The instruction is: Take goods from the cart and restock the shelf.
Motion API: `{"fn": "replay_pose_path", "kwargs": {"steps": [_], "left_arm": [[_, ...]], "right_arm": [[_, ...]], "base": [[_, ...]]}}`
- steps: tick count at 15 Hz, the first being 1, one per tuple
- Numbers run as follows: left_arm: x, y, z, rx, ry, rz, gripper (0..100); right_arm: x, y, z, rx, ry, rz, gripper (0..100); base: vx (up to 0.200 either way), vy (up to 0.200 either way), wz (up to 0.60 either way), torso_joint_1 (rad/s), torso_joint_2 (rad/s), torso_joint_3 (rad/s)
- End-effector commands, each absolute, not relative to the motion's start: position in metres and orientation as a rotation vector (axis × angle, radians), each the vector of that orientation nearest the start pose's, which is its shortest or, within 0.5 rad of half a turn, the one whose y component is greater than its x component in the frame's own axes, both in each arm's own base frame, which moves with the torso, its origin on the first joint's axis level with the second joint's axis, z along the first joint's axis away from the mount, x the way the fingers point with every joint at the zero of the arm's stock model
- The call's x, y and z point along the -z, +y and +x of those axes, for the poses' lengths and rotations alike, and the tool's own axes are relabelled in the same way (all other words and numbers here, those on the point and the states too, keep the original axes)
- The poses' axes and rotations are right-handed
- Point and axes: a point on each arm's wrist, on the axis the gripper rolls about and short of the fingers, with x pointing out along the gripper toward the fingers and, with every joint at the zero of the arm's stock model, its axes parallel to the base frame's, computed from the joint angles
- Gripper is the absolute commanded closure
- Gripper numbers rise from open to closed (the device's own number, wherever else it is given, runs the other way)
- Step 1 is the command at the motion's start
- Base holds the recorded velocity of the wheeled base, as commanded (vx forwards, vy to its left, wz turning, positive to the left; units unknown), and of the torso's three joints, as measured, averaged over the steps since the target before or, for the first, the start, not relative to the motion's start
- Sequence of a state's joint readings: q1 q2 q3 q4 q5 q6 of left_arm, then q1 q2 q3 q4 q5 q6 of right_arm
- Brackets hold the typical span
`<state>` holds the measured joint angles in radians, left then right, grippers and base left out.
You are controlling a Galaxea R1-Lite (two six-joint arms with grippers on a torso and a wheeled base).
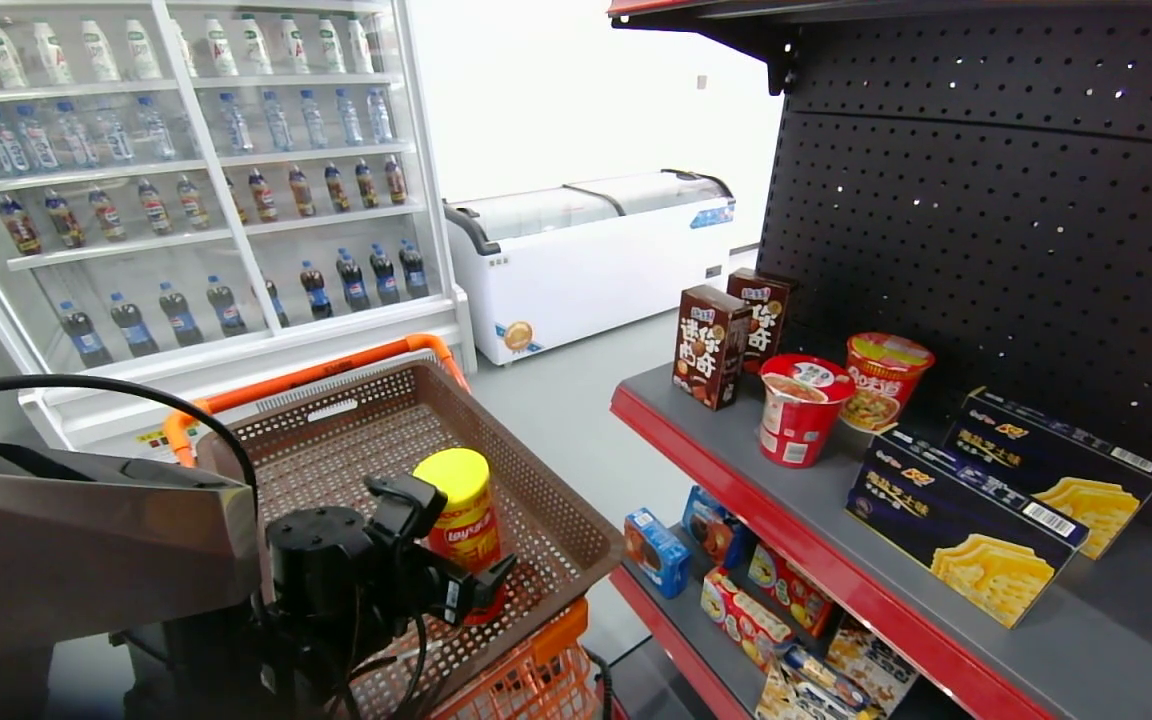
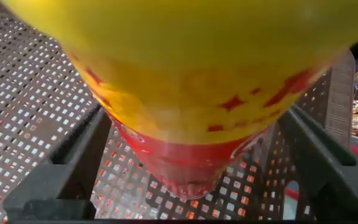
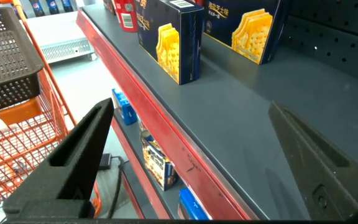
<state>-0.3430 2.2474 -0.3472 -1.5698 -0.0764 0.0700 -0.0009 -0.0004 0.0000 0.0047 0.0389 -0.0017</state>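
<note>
A yellow-lidded can of chips [image 1: 458, 505] stands upright in the brown perforated basket [image 1: 556, 500] on top of the orange cart [image 1: 526, 690]. My left gripper [image 1: 456, 545] has one finger on each side of its lower half and is open around it. In the left wrist view the can [image 2: 191, 93] sits between both fingers [image 2: 73, 162] of the left gripper [image 2: 201, 118], with the basket mesh below. My right gripper [image 3: 191, 143] is open with nothing in it, above the red front edge of the grey shelf [image 3: 241, 112].
The grey shelf [image 1: 726, 440] holds two brown boxes [image 1: 708, 345], two red cup noodles [image 1: 798, 408] and dark blue cracker boxes [image 1: 966, 525], with bare room at the near end. Snack packs [image 1: 746, 620] fill the lower shelf. A drinks cooler [image 1: 186, 180] and chest freezer [image 1: 586, 255] stand behind.
</note>
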Motion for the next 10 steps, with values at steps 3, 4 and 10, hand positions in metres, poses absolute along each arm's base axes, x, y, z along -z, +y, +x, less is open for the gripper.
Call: {"fn": "replay_pose_path", "kwargs": {"steps": [3,4,10], "left_arm": [[-0.018,-0.100,0.283,0.422,0.287,0.111,0],[-0.016,-0.100,0.284,0.422,0.292,0.118,0],[-0.010,-0.106,0.304,0.400,0.256,0.120,100]], "right_arm": [[-0.075,0.001,-0.023,-0.040,0.005,-0.001,0],[-0.075,0.001,-0.023,-0.038,0.005,-0.001,0],[-0.075,0.001,-0.023,-0.038,0.005,-0.001,0]], "base": [[0.000,0.000,0.00,0.000,0.00,0.000],[0.000,0.000,0.00,0.000,0.00,0.000],[0.000,0.000,0.00,0.000,0.00,0.000]]}}
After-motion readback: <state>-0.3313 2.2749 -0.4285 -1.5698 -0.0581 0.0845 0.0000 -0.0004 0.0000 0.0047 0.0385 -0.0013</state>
